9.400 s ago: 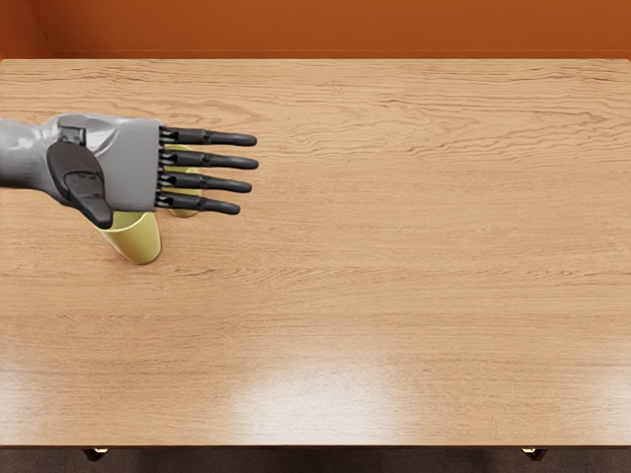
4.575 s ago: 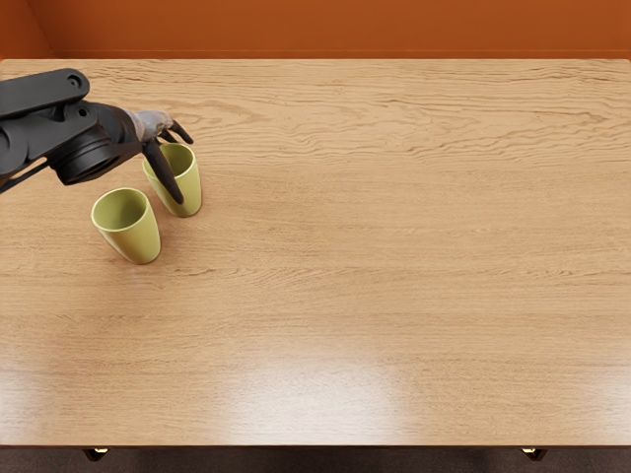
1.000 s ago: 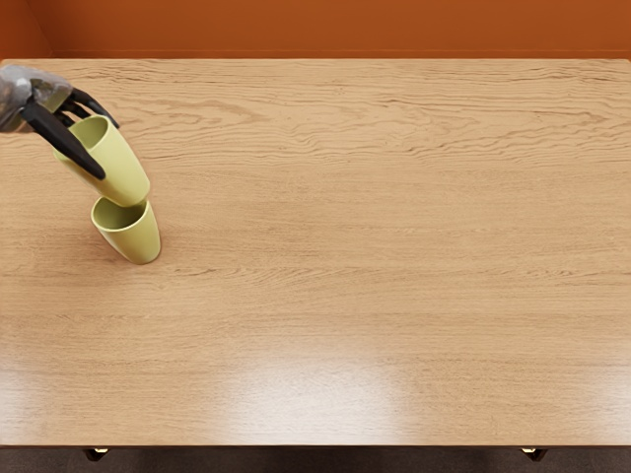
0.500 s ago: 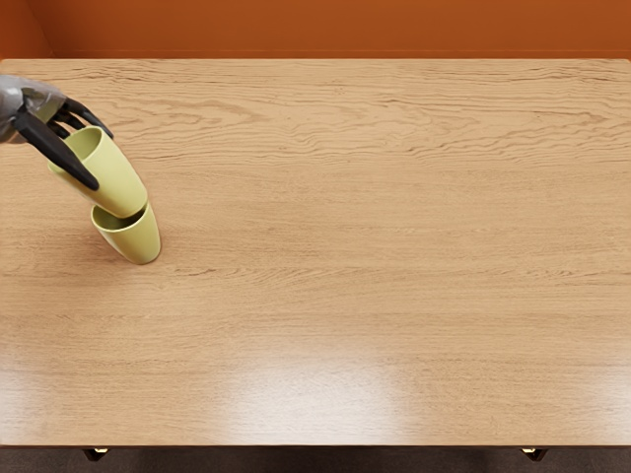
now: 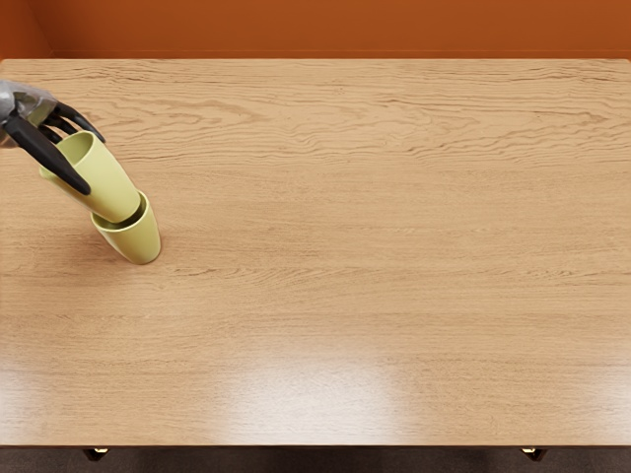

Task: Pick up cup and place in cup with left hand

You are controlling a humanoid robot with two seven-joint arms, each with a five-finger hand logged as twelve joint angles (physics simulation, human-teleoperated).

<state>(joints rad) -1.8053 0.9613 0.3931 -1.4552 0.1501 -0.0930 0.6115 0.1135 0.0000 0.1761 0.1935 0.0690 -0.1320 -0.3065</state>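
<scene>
At the left of the head view my left hand (image 5: 81, 163) is shut on a yellow-green cup (image 5: 106, 182), its thumb across the near side and its fingers around the far side. The held cup leans, with its rim up and to the left. Its base overlaps the mouth of the second yellow-green cup (image 5: 140, 242), which stands on the table; how deep the base sits there cannot be told. The right hand does not show.
The wooden table (image 5: 375, 246) fills most of the view. Behind its far edge rises an orange wall (image 5: 335, 30).
From its earlier spot behind the standing cup, the grasped cup was lifted and carried left. Over the last second it has shifted slightly left and nearer, toward the standing cup's mouth.
</scene>
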